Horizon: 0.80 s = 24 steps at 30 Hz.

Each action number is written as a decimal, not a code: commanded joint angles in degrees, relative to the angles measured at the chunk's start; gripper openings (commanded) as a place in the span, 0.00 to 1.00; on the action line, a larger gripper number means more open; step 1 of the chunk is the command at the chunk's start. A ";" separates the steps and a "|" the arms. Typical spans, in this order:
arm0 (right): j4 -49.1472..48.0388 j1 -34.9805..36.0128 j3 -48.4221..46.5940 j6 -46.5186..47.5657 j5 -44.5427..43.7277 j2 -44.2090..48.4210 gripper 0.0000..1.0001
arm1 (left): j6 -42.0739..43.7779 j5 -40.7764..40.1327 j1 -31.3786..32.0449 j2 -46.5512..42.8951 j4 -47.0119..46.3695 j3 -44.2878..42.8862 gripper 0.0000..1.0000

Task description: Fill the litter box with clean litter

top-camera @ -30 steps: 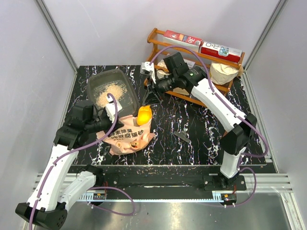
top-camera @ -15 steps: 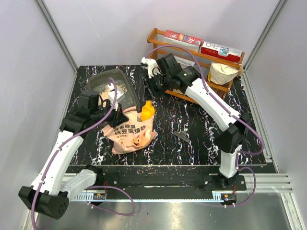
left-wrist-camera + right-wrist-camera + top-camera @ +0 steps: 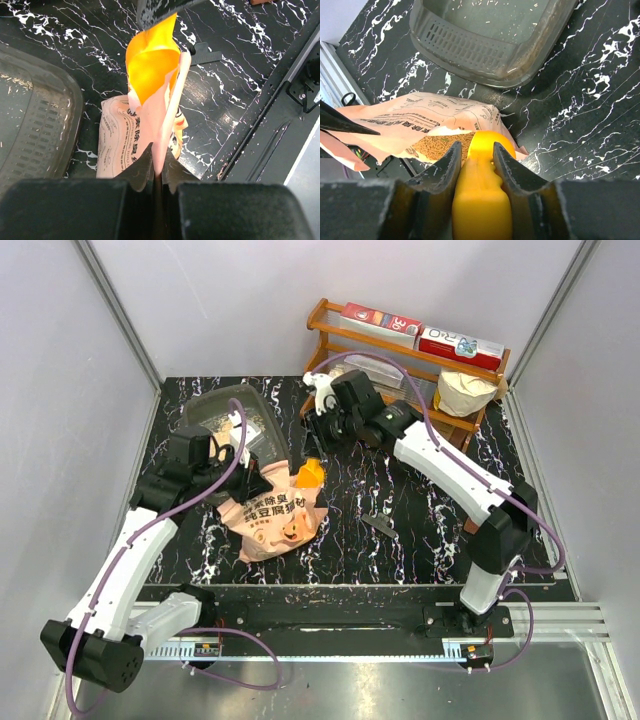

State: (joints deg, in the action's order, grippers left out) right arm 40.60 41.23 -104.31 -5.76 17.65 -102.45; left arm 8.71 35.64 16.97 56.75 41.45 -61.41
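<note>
Marbled table (image 3: 420,540) | our left gripper (image 3: 157,157) pinches bag (image 3: 120,145) lip, right gripper (image 3: 476,152) clamps scoop (image 3: 481,205) | we should hold mouth wide, carry litter (image 3: 437,145) level to litter box (image 3: 485,30)

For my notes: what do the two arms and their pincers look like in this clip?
Both the left arm and right arm have white links, black joints and a looping purple cable. The left pincer and right pincer have dark, tapered fingers.
</note>
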 commanded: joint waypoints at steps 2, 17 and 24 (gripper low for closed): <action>-2.18 -0.98 11.04 2.69 -11.41 -0.99 0.00 | -2.21 7.34 0.43 -5.16 -14.12 -1.61 0.00; 2.82 1.04 -2.46 0.84 1.76 1.20 0.00 | 1.39 6.29 1.57 -3.58 -11.75 -6.35 0.00; 9.13 1.22 -6.50 2.41 10.09 -4.31 0.00 | 2.10 4.18 1.84 -0.86 -13.41 -11.01 0.00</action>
State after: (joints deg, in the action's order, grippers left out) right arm 42.63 42.26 -105.89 -5.63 20.27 -101.86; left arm 10.83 35.73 18.37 56.84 42.81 -62.85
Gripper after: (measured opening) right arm 0.334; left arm 0.063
